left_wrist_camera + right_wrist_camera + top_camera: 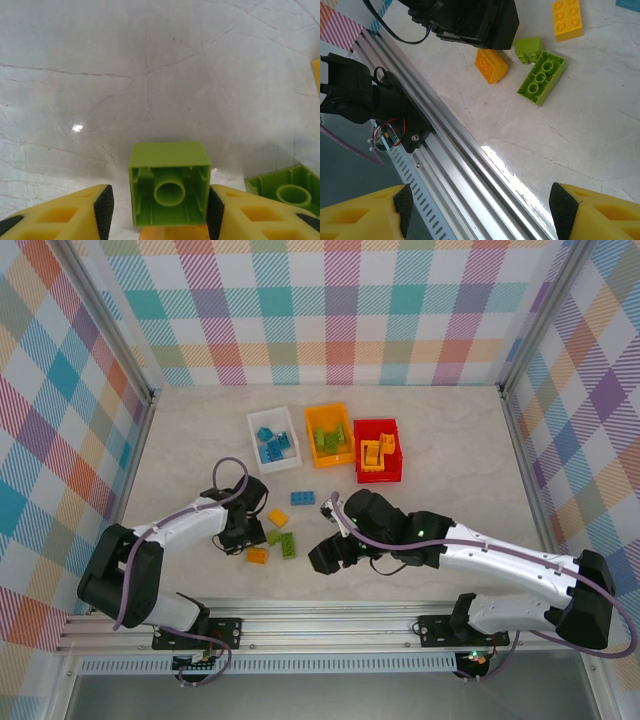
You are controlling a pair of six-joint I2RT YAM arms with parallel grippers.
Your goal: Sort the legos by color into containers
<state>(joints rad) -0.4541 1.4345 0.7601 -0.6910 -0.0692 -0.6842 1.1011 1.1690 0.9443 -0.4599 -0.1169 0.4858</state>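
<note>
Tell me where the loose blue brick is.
In the top view, the blue brick lies near the middle, in front of the orange bin, right of a yellow brick.

Pale marbled tabletop [450,470]. Three bins sit in a close row at the far middle: white bin [254,435], orange bin [311,440], red bin [380,477]. Loose bricks lie nearer: blue brick [303,498], yellow brick [278,517], small green brick [272,536] just beside long green brick [288,545], and orange brick [257,556] closest to the near edge.
</note>
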